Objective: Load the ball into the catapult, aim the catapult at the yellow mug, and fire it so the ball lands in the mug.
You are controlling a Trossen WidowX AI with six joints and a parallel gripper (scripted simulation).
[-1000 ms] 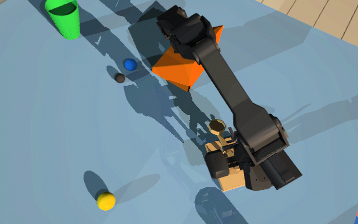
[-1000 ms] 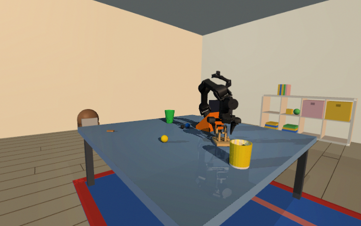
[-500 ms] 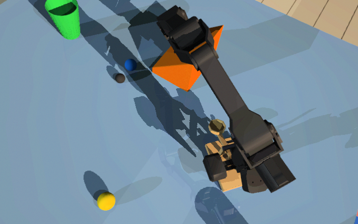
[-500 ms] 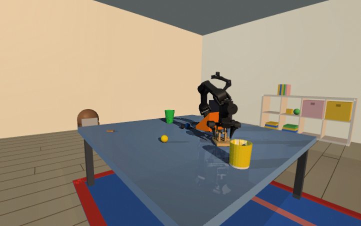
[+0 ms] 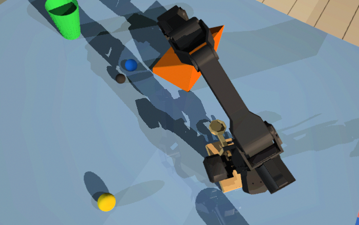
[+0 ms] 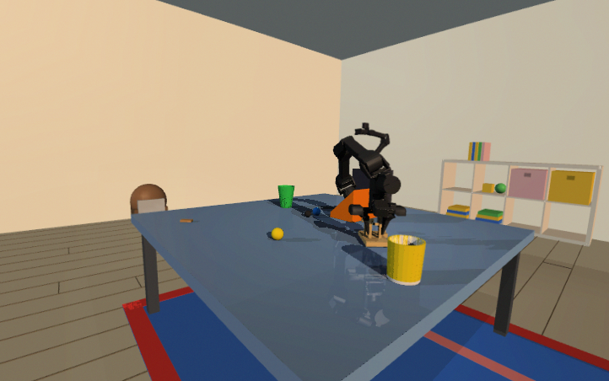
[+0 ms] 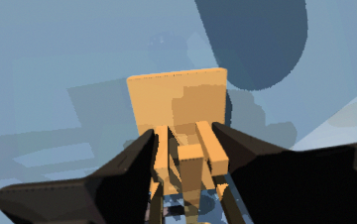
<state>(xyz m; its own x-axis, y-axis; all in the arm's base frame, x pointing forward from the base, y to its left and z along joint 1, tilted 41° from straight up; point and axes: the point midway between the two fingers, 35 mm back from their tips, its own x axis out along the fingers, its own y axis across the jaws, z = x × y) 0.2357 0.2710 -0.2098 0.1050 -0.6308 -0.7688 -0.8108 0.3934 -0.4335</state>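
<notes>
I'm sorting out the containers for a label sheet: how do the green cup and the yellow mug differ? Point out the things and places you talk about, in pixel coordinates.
The green tapered cup [image 5: 70,23] [image 6: 285,197] narrows toward its base, while the yellow round mug [image 6: 406,262] has nearly straight sides. The cup is green down to its foot; the mug has a white band at its bottom edge. Both stand upright on the blue table [image 5: 52,111] [image 6: 224,269], open at the top.

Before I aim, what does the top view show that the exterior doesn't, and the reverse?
Only top: the catapult's scoop, seen from above.

Only exterior: the mug, walls and shelf.

Both: catapult, hand, arm, orange block, green cup, and yellow, blue and dark balls.
</notes>
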